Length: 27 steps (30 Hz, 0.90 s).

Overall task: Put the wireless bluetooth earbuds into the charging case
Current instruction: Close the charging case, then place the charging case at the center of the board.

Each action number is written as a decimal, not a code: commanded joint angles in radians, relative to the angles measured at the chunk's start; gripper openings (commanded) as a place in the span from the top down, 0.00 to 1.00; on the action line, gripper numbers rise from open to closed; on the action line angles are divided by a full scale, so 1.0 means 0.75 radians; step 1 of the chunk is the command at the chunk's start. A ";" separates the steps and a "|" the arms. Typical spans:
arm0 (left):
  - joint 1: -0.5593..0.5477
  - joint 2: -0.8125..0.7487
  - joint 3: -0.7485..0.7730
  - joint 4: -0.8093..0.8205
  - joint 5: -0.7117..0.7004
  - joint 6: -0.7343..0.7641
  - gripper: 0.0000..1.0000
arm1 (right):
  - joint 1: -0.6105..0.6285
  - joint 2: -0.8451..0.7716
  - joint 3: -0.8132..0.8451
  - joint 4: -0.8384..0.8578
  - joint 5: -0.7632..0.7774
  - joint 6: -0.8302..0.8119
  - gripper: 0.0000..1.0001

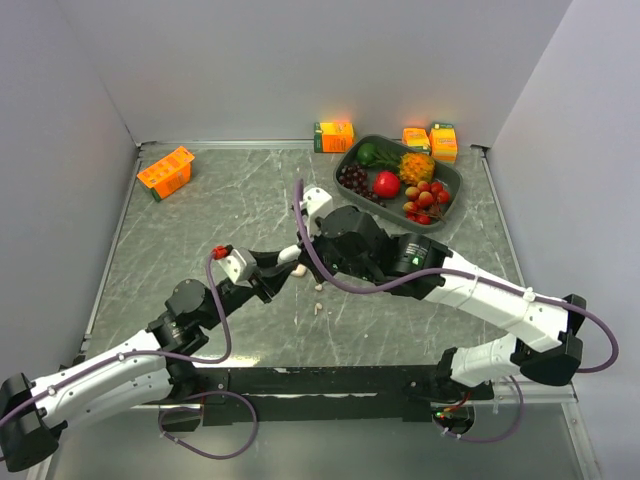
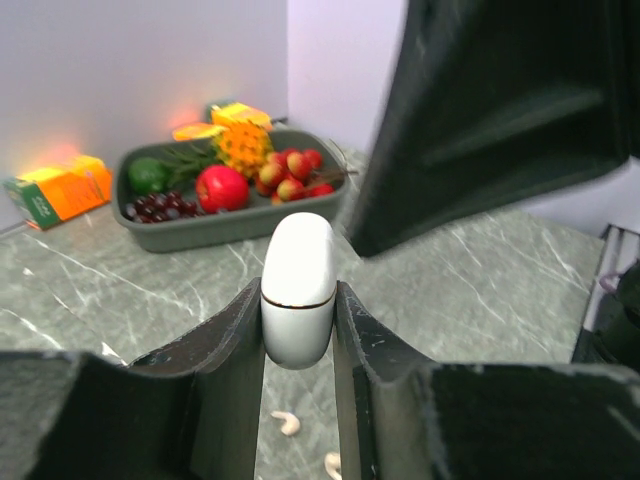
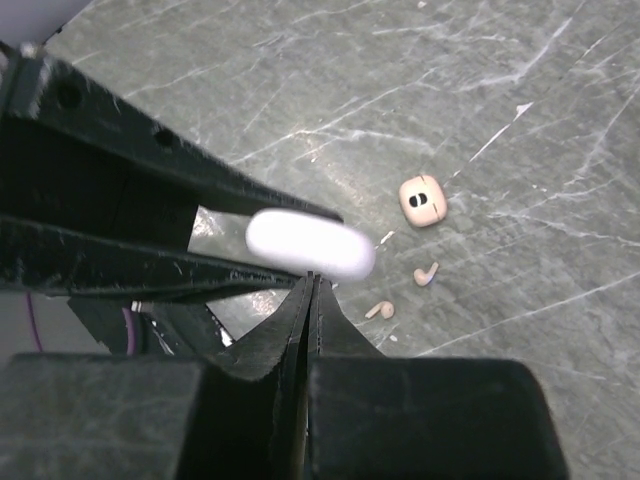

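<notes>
My left gripper (image 2: pixel 298 296) is shut on a closed white charging case (image 2: pixel 298 270), holding it above the table. In the right wrist view the case (image 3: pixel 310 244) lies crosswise just beyond my right gripper (image 3: pixel 312 278). That gripper is shut with nothing visible between its fingers, and its tips are at the case's side. Two beige earbuds (image 3: pixel 427 273) (image 3: pixel 381 310) lie on the table below, with a closed beige case (image 3: pixel 422 200) beside them. The same earbuds (image 2: pixel 288 423) (image 2: pixel 333 463) show under the left fingers. From above, both grippers meet mid-table (image 1: pixel 295 262), and an earbud (image 1: pixel 312 308) lies just in front of them.
A grey tray (image 1: pixel 455 185) of toy fruit stands at the back right. Orange cartons stand at the back left (image 1: pixel 165 172), back centre (image 1: pixel 333 135) and behind the tray (image 1: pixel 430 140). Walls enclose the table on three sides. The right arm's dark body (image 2: pixel 500 110) looms close to the left wrist camera.
</notes>
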 commanded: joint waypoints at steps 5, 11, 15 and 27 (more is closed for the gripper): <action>-0.001 -0.020 0.038 0.077 -0.059 0.020 0.99 | 0.012 -0.174 -0.072 0.054 0.101 0.070 1.00; 0.046 0.031 0.058 -0.068 -0.216 -0.127 0.99 | -0.016 -0.422 -0.240 0.246 0.297 0.101 0.98; 0.273 0.241 0.256 -0.421 -0.067 -0.476 0.99 | -0.053 -0.453 -0.289 0.197 0.345 0.132 0.93; 0.826 1.037 0.637 -0.493 0.739 -0.735 0.98 | -0.078 -0.477 -0.531 0.271 0.255 0.209 0.85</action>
